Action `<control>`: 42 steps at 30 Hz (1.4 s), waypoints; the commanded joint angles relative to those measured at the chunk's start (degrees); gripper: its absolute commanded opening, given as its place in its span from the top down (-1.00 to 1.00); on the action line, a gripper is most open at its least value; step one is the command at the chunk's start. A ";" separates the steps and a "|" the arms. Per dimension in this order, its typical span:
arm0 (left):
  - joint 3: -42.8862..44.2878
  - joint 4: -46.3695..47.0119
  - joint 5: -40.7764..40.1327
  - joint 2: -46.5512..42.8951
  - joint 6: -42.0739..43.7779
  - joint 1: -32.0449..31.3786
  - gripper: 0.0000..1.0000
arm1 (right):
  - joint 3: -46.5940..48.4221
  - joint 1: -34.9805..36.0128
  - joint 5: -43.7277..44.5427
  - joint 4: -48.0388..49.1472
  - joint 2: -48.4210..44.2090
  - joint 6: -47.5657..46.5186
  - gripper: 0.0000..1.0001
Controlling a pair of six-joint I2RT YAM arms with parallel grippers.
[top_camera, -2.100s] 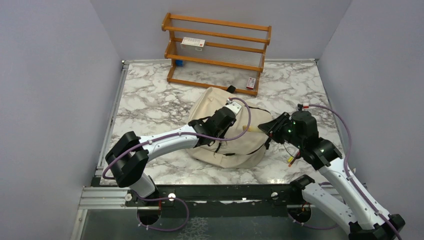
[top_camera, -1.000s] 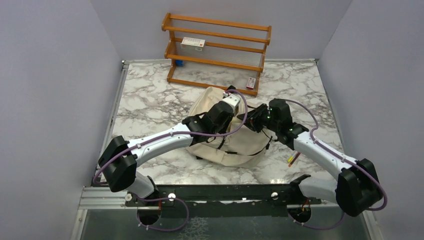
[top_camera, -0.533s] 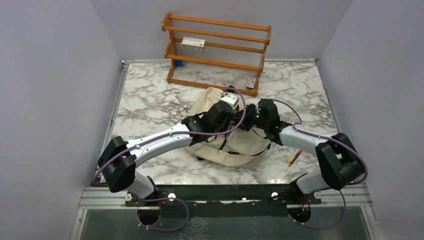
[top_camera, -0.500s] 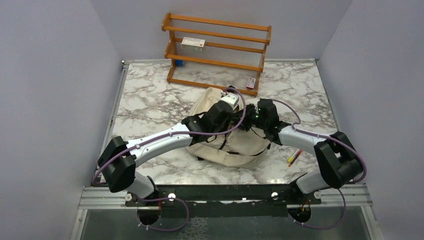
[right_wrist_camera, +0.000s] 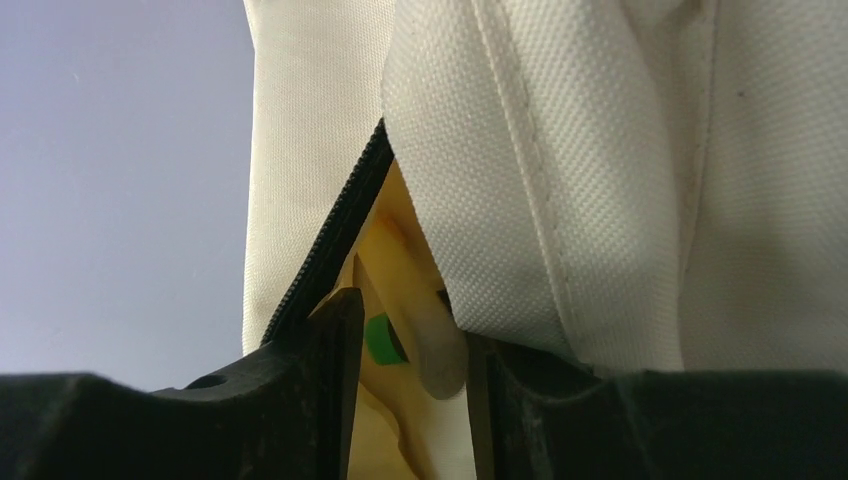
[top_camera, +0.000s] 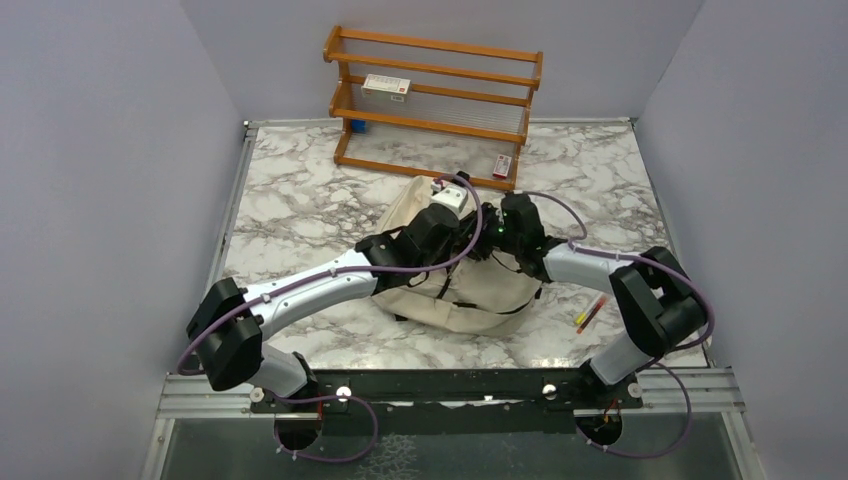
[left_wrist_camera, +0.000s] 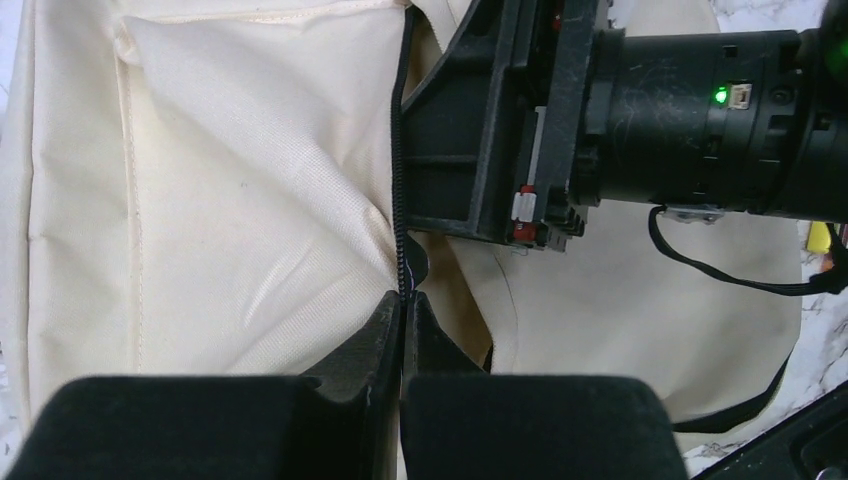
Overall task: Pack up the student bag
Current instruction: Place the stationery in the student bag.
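Right gripper [right_wrist_camera: 410, 335] advanced into student bag [top_camera: 500, 290], jaws parted; left gripper [left_wrist_camera: 403, 325] pinches zipper edge [left_wrist_camera: 400, 200].

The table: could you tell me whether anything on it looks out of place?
Thin pens or pencils lie loose on the table right of the student bag, outside it; nothing else stands out.

marble table [top_camera: 300, 200]: white, grey veins | wooden rack [top_camera: 436, 105]: upright, well beyond the fingers [left_wrist_camera: 365, 350] | white box with red mark [top_camera: 386, 86]: on upper shelf | small blue item [top_camera: 356, 126]: lower shelf, left end | red-white box [top_camera: 502, 166]: bottom rail, nearest the fingers | yellow and red pens or pencils [top_camera: 589, 314]: flat on table, right of fingers, nearer side
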 commanded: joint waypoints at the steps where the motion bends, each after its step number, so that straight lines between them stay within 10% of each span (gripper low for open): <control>1: -2.04 3.46 -2.27 -3.22 -2.80 -0.24 1.00 | -0.59 0.59 3.79 -7.04 -2.90 -4.94 0.05; 23: -7.36 6.80 0.09 -2.57 -4.05 -0.02 1.00 | -2.21 0.55 19.70 -30.33 -25.65 -20.34 0.05; 42: -6.71 8.14 3.21 -2.81 -4.05 0.00 1.00 | 6.54 0.46 9.56 -21.26 -8.62 -21.74 0.49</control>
